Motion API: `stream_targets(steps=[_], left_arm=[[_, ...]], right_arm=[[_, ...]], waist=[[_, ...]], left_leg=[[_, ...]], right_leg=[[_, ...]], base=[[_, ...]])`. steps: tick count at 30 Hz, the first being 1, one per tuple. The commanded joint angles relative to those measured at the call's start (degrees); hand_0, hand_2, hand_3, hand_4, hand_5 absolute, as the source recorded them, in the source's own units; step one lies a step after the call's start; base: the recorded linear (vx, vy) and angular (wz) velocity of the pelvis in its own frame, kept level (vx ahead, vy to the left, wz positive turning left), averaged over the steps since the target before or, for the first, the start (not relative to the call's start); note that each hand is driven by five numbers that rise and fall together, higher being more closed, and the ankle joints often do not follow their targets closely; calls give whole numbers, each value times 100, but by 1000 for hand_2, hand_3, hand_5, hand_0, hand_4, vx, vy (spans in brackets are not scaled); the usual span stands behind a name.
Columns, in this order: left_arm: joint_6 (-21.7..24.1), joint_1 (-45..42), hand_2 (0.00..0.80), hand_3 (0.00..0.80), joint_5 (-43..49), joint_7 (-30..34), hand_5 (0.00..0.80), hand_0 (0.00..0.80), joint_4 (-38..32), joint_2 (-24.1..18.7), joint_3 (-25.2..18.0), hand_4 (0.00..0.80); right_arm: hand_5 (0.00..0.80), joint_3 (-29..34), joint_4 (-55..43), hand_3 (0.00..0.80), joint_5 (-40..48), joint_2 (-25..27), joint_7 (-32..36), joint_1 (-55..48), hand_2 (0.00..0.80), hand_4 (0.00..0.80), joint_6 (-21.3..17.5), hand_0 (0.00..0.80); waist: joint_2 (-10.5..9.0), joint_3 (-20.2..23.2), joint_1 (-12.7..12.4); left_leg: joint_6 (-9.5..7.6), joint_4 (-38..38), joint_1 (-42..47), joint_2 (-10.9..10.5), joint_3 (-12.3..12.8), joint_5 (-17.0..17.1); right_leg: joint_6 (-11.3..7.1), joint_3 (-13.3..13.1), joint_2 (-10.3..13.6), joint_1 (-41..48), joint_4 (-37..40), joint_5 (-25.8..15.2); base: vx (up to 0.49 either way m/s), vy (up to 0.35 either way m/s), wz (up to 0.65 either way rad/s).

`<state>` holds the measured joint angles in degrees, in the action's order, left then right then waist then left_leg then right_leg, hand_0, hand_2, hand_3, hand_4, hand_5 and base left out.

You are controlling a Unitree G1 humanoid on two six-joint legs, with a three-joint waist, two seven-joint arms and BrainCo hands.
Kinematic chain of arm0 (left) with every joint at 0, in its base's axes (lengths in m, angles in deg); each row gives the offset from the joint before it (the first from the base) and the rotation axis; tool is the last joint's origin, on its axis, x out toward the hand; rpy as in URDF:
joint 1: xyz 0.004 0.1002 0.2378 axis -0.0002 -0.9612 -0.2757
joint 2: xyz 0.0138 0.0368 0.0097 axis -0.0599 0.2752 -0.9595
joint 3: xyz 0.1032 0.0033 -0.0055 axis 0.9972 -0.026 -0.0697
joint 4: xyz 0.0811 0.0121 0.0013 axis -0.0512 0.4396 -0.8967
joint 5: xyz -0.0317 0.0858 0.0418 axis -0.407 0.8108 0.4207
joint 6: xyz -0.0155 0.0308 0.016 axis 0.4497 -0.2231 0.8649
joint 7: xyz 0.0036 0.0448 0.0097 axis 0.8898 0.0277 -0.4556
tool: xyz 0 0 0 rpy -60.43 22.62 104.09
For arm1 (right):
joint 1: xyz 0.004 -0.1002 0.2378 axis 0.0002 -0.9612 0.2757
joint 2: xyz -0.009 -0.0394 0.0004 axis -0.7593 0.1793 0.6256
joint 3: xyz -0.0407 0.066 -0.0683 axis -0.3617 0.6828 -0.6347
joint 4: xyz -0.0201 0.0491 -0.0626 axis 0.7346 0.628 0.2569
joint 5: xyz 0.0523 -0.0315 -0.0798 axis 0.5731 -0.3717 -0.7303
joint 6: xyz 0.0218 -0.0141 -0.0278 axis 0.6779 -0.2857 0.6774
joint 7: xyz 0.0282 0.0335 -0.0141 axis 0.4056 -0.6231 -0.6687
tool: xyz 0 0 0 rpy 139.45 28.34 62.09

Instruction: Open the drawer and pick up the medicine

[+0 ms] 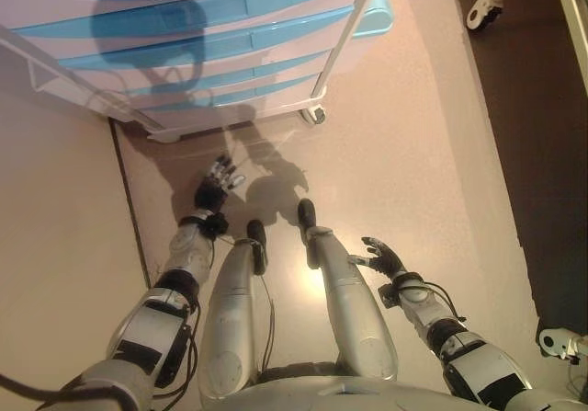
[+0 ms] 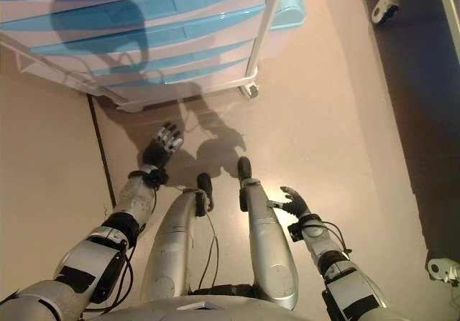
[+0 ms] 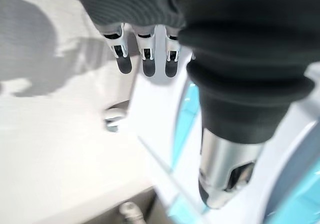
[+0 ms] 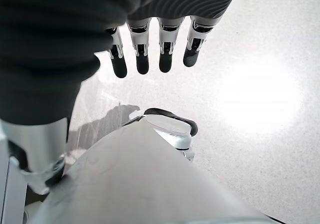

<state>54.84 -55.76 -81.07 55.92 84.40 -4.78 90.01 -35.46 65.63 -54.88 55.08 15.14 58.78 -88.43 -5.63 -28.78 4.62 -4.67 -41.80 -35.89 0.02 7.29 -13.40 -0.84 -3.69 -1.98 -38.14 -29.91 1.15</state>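
Glossy beige floor [image 1: 413,154], dark strip [image 1: 542,135]

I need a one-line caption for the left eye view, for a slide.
Both hands, left and right, hang open and empty over the floor, short of the wheeled drawer cabinet with closed blue drawers.

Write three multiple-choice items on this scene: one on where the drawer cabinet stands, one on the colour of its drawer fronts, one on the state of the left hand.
1. Where does the drawer cabinet stand?
A. ahead of the robot, on the floor
B. behind the robot
C. on a table

2. What colour are the drawer fronts?
A. red
B. light blue
C. black

3. What is the state of the left hand?
A. shut on a drawer handle
B. holding the medicine
C. open, holding nothing

Answers: 1 A, the cabinet fills the top of both eye views on castors. 2 B, blue strips show in a white frame. 3 C, the fingers are straight and short of the cabinet. The right hand hangs open too.
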Motion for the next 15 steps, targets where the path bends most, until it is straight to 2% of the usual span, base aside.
stream_targets(steps=[1, 6, 15], left_arm=[[287, -5, 0, 0, -798, 292, 0, 0, -371, -192, -334, 0], [297, 452, 0, 0, -1689, 868, 0, 0, -633, -509, -506, 0], [145, 1091, 0, 0, -2544, 1785, 0, 0, -1482, -789, -490, 0]], right_arm=[[0, -325, -95, 0, 17, 371, 6, -761, 0, 0, 189, 0], [0, -310, -157, 0, 124, 355, -112, -947, 0, 0, 125, 0], [0, -405, -294, 0, 237, 338, -229, -996, 0, 0, 84, 0]], waist=[[10, 254, 14], [-54, 255, 105], [-36, 153, 163]], left_leg=[[-217, 588, -63, -382, -42, 334], [-243, 501, -159, -368, -19, 245], [-240, 773, -1, -426, -48, 235]], right_leg=[[171, 293, -194, 78, -78, -21], [147, 212, -233, 48, 13, -69], [148, 91, -303, 182, 283, -74]], base=[[49, -22, -10], [32, -28, -7], [-4, -19, -6]])
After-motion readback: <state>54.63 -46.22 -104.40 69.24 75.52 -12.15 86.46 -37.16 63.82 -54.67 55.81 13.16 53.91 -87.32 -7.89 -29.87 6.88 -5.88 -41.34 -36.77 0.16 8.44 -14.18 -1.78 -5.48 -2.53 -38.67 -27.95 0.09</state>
